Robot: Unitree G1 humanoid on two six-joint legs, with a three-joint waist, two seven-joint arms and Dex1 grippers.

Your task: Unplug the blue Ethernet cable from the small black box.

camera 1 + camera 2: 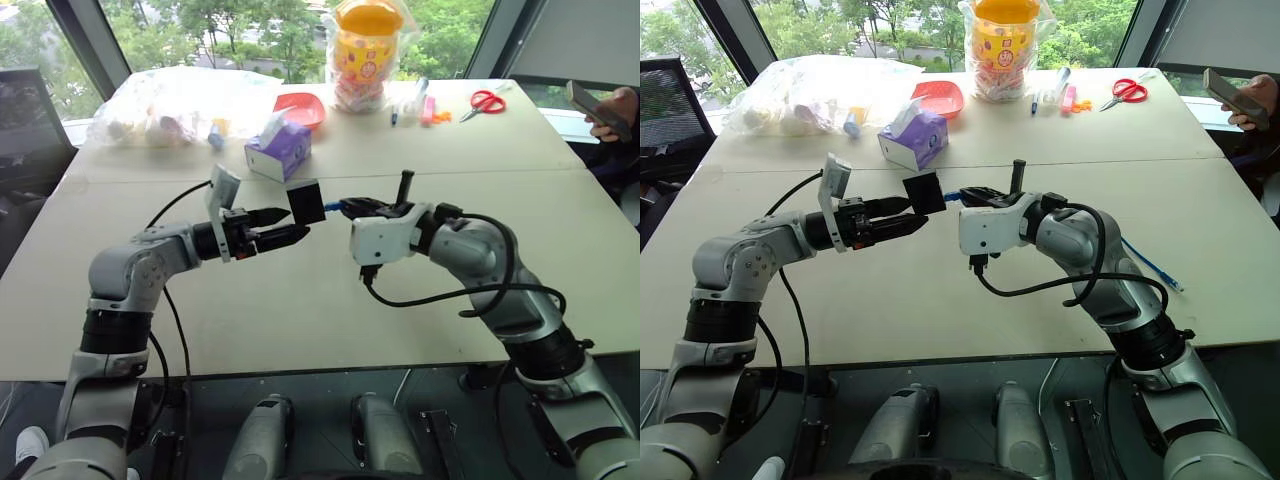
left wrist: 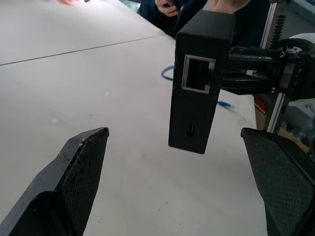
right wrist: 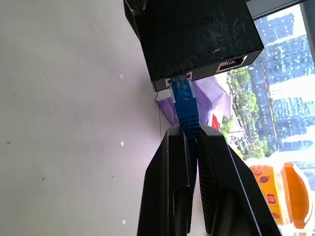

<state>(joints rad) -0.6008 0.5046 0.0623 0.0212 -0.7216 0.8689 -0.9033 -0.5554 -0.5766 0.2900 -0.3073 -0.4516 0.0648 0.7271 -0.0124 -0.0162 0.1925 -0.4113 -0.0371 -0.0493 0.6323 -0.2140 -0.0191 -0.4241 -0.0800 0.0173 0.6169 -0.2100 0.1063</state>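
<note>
Right pincer (image 3: 189,142), low centre of its wrist view, is pressed together on the blue Ethernet cable (image 3: 184,105) just behind the plug, which still sits in the small black box (image 3: 194,37). Your left pincer (image 1: 285,228) is spread wide with the box hanging between its fingers (image 2: 81,167), ungripped, at mid-frame in the head views. Judging from this, nothing is unplugged yet. You have bare table (image 1: 300,320) below; the purple tissue box (image 1: 280,150) sits beyond, upper centre.
</note>
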